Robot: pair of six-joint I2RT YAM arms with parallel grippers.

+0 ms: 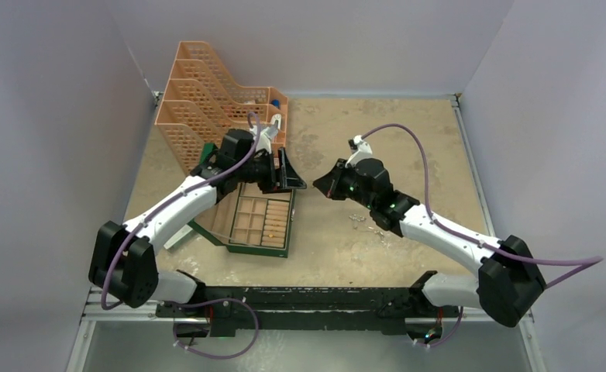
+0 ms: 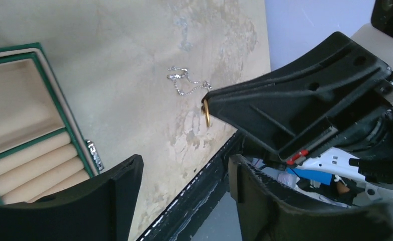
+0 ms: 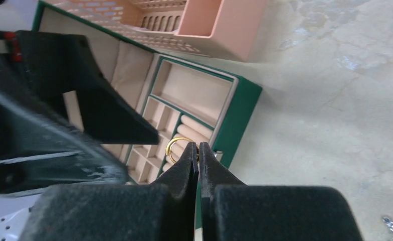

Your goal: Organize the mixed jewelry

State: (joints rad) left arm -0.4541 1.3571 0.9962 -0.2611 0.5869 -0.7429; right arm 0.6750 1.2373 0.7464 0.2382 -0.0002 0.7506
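Above mottled beige tabletop (image 1: 408, 139) between pale lilac walls (image 1: 44, 116), right gripper (image 3: 198, 148) pinching gold ring (image 3: 176, 144), left gripper (image 2: 184, 163) spread wide.

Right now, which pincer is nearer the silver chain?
Right. The right pincer, shut on a gold ring, hovers near the silver chain; the open left pincer is farther away, by the green box.

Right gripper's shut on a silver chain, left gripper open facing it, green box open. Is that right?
No: the right gripper is shut on a gold ring, not a silver chain, as the right wrist view shows. The chain lies loose on the table. The left gripper is open facing it, and the green box is open.
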